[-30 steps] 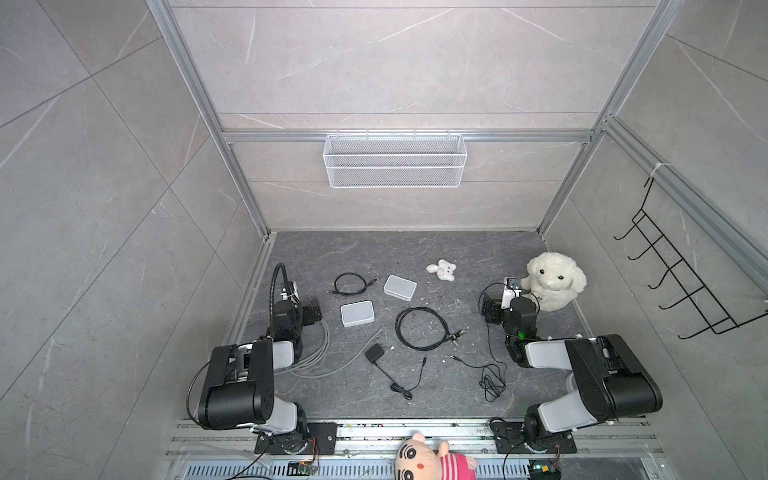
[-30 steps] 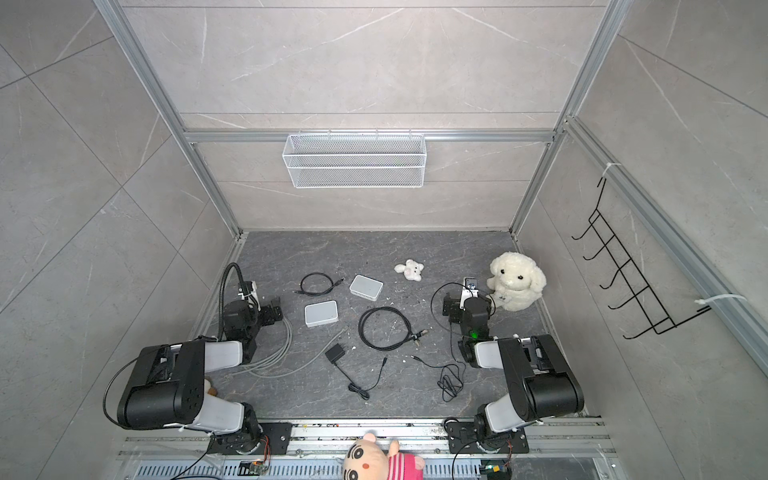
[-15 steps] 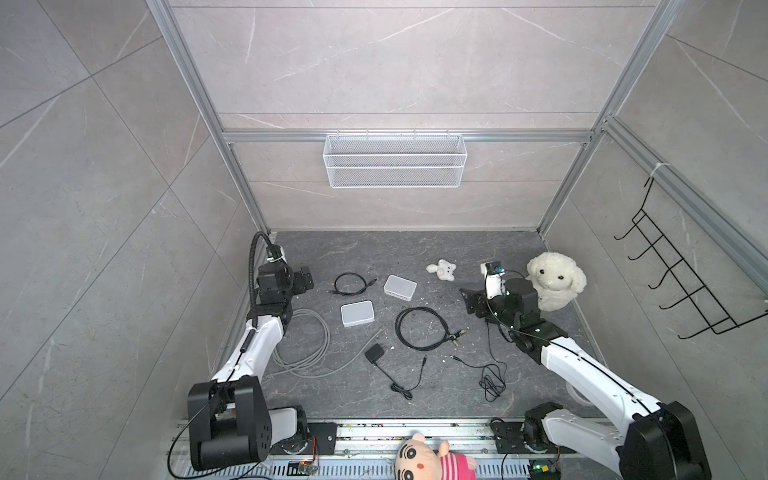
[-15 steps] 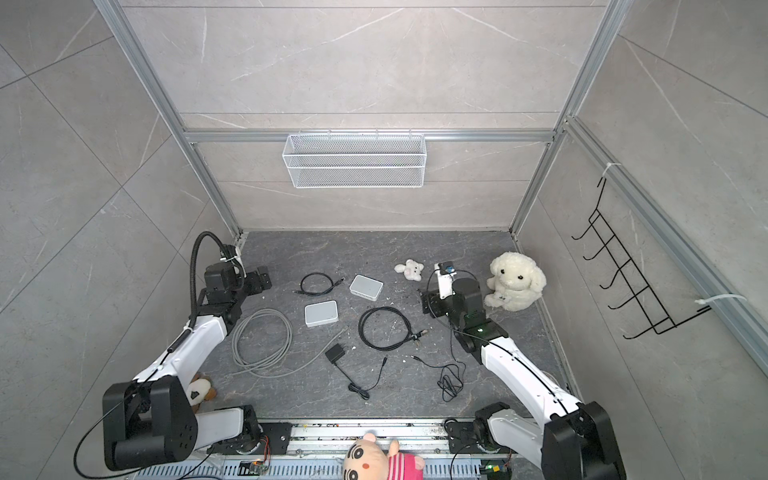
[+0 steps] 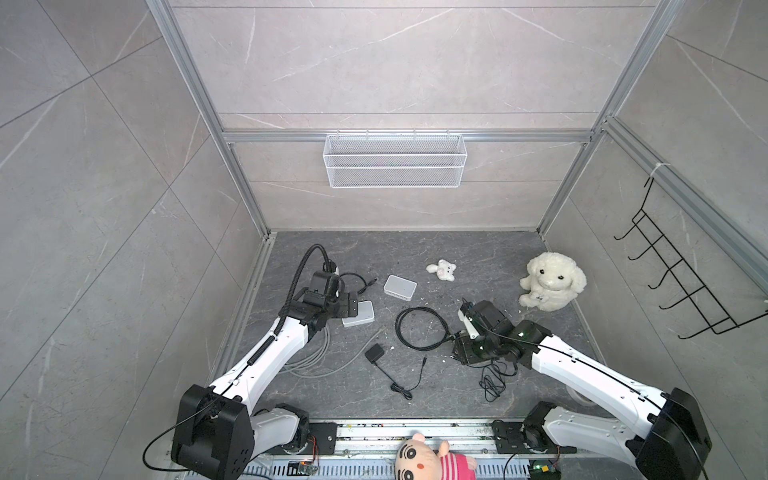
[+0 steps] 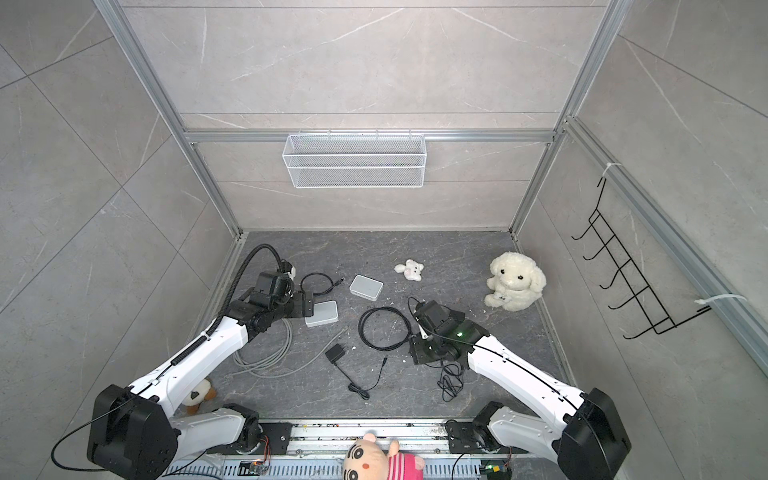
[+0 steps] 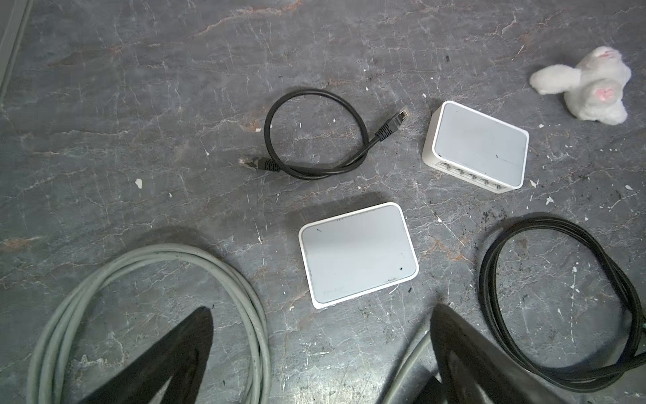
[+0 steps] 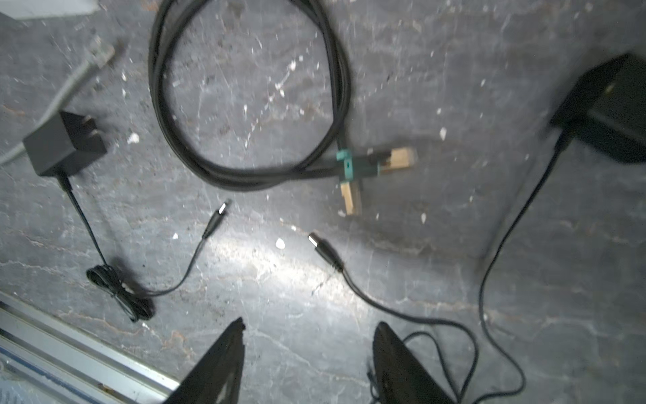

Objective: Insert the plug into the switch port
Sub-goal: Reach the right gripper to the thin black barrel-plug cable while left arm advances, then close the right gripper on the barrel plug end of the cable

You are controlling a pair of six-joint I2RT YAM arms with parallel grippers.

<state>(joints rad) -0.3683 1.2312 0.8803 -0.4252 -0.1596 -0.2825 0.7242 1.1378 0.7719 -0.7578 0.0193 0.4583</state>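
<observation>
Right pincer (image 8: 310, 323): jaws apart, nothing between them, over bare floor (image 8: 489, 245). Plug (image 8: 320, 245) lies just ahead of the fingertips, untouched, with its metal tip pointing away and its thin cord trailing back beside one finger. Only the right wrist view shows it; in both top views the pincer covers it. Second plug (image 8: 220, 213) lies near, off to one side.

Left pincer (image 7: 321, 310): jaws wide, empty, above the edge of the near switch (image 7: 358, 255). Far switch (image 7: 479, 147) lies beyond; its row of ports shows in the left wrist view alone. The plug is well apart from both switches, with the long black cable (image 8: 244, 105) between.

Count.
- Switches: two.
- Plugs: two.
- Adapters: two, the pronged adapter (image 8: 63, 143) and the blurred adapter (image 8: 608, 115).
- Cables: three, the long black cable, the short black cable (image 7: 314, 136) and the grey cable (image 7: 140, 314).
- Soft toys: four, the small white toy (image 5: 442, 270), the white dog (image 5: 550, 282), the doll (image 5: 428, 461) and the brown-and-white toy (image 6: 199, 395), which shows in a top view only.
- Wire basket (image 5: 395, 162): one.
- Hook rack (image 5: 685, 291): one.
</observation>
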